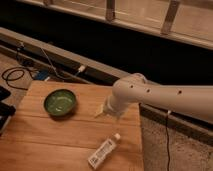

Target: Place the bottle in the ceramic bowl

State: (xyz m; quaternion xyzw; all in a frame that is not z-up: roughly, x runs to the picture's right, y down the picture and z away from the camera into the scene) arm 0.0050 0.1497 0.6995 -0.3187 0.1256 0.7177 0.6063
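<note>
Tabletop: pale wooden planks with the grain running left to right, square-edged. Ceramic bowl: round, shallow, glossy green with a paler centre and a dark rim, upright on the left half of the tabletop, well apart from the bottle. Gripper: pointed down over the tabletop just right of the bowl, jaws released and grasping nothing. Bottle: slim, whitish translucent plastic with a pale printed label. It lies on its side on the wood near the right edge, white cap towards the upper right, on the near side of the jaws and clear of them. Arm: smooth white casing with small dark holes, reaching in from the right, bent at a rounded joint and turning down to the gripper.
</note>
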